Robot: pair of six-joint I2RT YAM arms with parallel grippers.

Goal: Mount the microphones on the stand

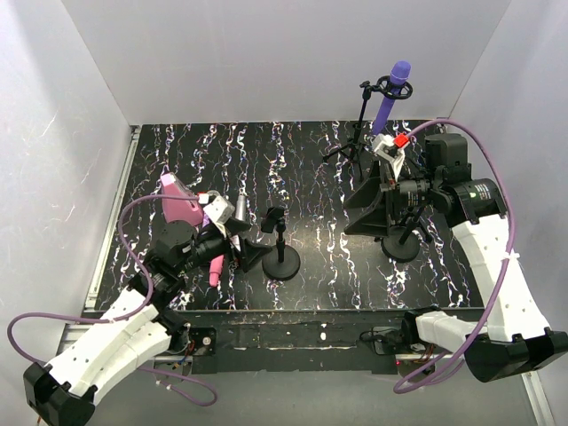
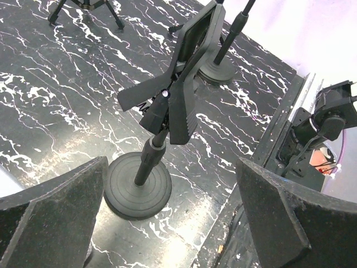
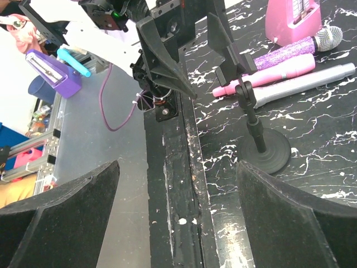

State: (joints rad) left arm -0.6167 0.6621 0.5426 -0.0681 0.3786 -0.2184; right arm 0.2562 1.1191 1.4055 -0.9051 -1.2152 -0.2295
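Observation:
The plain purple microphone (image 1: 390, 93) stands clipped in the tripod stand (image 1: 359, 133) at the back right. The plain pink microphone (image 1: 216, 271), the silver-grey one (image 1: 240, 210) and the glittery one (image 1: 213, 216) lie at the left, partly under my left arm. In the right wrist view they lie side by side: glittery, pink (image 3: 273, 75), silver-grey (image 3: 312, 81). My left gripper (image 1: 248, 253) (image 2: 173, 223) is open and empty, facing a round-base stand (image 1: 281, 257) (image 2: 139, 190) with an empty clip. My right gripper (image 1: 368, 209) (image 3: 178, 223) is open and empty beside a second round-base stand (image 1: 404, 244).
A pink wedge-shaped object (image 1: 177, 200) (image 3: 293, 19) stands at the left behind the microphones. White walls close in the black marbled table (image 1: 302, 151) on three sides. The table's front rail (image 3: 178, 184) runs along the near edge of the marbled top.

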